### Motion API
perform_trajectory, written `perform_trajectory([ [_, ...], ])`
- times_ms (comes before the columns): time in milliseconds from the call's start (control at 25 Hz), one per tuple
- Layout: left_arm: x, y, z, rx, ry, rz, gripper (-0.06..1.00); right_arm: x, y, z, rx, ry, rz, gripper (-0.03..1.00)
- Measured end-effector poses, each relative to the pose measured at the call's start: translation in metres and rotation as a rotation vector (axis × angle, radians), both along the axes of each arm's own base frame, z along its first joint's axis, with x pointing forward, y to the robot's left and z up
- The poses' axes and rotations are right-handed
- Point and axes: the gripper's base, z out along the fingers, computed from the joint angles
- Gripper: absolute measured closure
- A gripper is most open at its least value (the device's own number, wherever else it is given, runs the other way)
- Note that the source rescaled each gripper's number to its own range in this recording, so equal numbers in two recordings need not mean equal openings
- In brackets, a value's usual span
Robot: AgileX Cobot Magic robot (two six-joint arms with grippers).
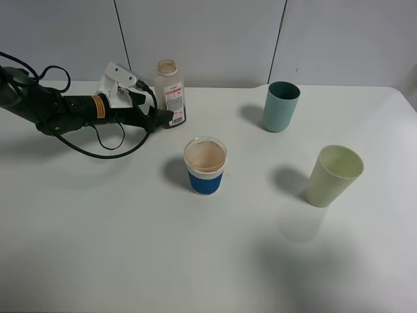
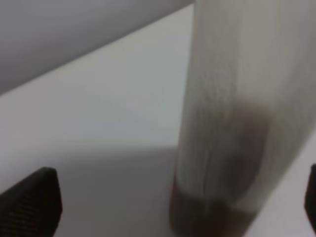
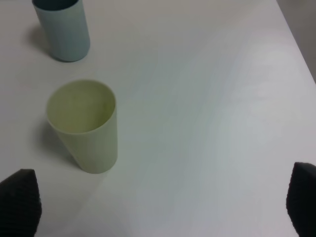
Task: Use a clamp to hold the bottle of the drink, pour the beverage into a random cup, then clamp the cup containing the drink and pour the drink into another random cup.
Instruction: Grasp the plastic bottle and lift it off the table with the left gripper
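At the upper left of the high view, the left gripper [image 1: 160,119] sits low on the table [image 1: 130,261] with its jaws spread wide. The bottle [image 1: 171,91] stands upright between them. I can't see either finger touching it, so it holds nothing. Only a dark band of drink shows at the bottle's foot. The blue cup [image 1: 204,166], near the middle of the frame, is filled with a tan drink. The step in hand seems to be closing on the bottle and lifting it.

To do it well, the arm should move straight in along its own line, jaws wide, so no finger clips the light bottle and tips it. The blue cup is full near the rim. It wants a level grip around the sleeve, a firm but not crushing squeeze, and a slow lift.

The teal cup [image 1: 280,106] and the green cup [image 1: 333,175] stand empty at the right, well apart. The right gripper [image 3: 160,202] hangs above them, wide open and empty.
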Motion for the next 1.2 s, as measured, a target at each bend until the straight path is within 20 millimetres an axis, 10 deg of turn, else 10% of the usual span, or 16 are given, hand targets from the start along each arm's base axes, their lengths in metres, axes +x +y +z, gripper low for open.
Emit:
perform_trajectory([
  [960,0.022,-0.039,-0.013,-0.054,-0.048,-0.083,0.0,0.0,0.0,0.0,0.0,0.0,0.0,-0.03],
  [1080,0.022,-0.039,-0.013,-0.05,-0.045,-0.081,0.11,0.0,0.0,0.0,0.0,0.0,0.0,-0.03],
  [1200,0.022,-0.038,-0.013,-0.054,-0.038,-0.076,0.52,0.0,0.0,0.0,0.0,0.0,0.0,-0.03],
])
